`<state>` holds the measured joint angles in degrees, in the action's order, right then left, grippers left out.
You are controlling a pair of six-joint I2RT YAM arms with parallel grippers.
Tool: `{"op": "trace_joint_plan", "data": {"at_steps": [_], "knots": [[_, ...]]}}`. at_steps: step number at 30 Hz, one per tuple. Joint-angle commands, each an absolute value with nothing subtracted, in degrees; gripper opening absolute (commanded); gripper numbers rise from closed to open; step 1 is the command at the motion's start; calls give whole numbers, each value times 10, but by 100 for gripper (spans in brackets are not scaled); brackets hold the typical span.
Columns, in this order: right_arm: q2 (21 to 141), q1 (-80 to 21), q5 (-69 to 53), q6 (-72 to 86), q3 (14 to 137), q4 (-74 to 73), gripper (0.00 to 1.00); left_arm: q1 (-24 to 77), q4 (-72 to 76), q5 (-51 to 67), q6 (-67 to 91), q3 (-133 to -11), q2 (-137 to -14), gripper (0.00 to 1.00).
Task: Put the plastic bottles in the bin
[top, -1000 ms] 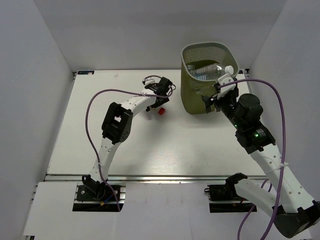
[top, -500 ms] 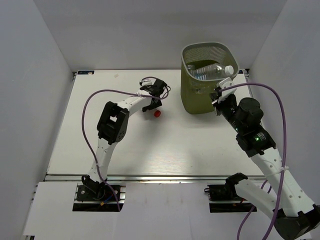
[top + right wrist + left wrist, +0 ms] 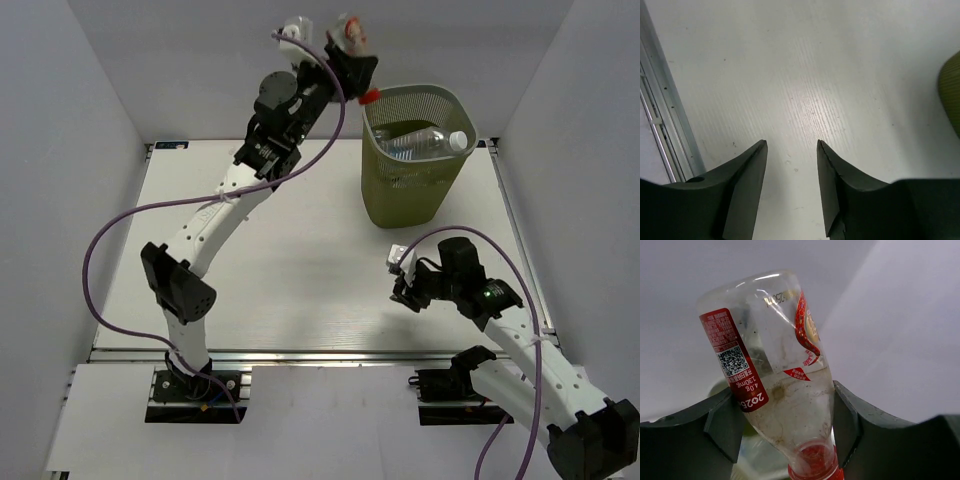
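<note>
1. While it hangs high beside the olive-green mesh bin (image 3: 400, 200), the left pincer (image 3: 350, 68) is clamped on a small clear plastic bottle with a red label (image 3: 775, 365), its red cap (image 3: 812, 462) pointing down near the bin's rim.
2. Inside the bin lies a clear white-capped bottle (image 3: 425, 140).
3. The right pincer (image 3: 791, 150) hovers low over the white bench (image 3: 300, 270), fingers apart.

The bin (image 3: 410, 190) stands at 1 o'clock on the desk (image 3: 300, 280), and its tall wall blocks the way there. Its top is open, with a clear bottle (image 3: 425, 140) lying inside. The left tool (image 3: 347, 52), gripping a small red bottle (image 3: 350, 32), hangs by the rim's 10 o'clock corner. The desk's middle is free. The right tool (image 3: 402, 285) sits at 4 o'clock.
</note>
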<state>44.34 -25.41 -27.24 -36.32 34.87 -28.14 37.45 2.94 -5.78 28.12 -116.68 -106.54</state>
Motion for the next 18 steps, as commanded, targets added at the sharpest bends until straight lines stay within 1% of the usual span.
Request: {"op": "trace_joint_plan", "data": {"at_steps": [1,3,4,5,6,8,9,11,12,13,14,15,16,17,18], "knots": [[440,-254,-318,-409,333,-287,50,384,89,32,267,-1242,-1130,5],[441,-254,-300,-403,322,-271,50,384,78,58,293,-1322,-1171,10],[444,-255,-295,-389,320,-261,53,384,69,68,301,-1351,-1221,13],[446,-254,-291,-372,317,-252,57,384,51,85,312,-1394,-1244,20],[448,-254,-282,-367,318,-249,64,384,51,96,334,-1402,-1263,22],[453,-254,-283,-356,323,-238,66,384,82,104,353,-1381,-1290,29],[456,-254,-281,-352,323,-233,66,389,96,104,367,-1372,-1290,35],[459,-252,-281,-347,323,-225,66,389,105,97,373,-1372,-1308,41],[459,-253,-281,-345,321,-224,66,389,111,91,380,-1383,-1324,49],[456,-256,-282,-347,318,-222,66,389,111,85,380,-1393,-1333,53],[456,-254,-282,-345,315,-221,67,389,102,80,380,-1410,-1339,60],[457,-253,-281,-345,314,-220,70,389,102,80,380,-1411,-1339,89],[457,-253,-280,-342,310,-220,73,389,96,66,380,-1403,-1339,100],[454,-252,-281,-338,309,-217,76,389,102,66,380,-1393,-1333,100],[452,-251,-279,-332,307,-214,84,389,102,61,380,-1383,-1327,100]]}}
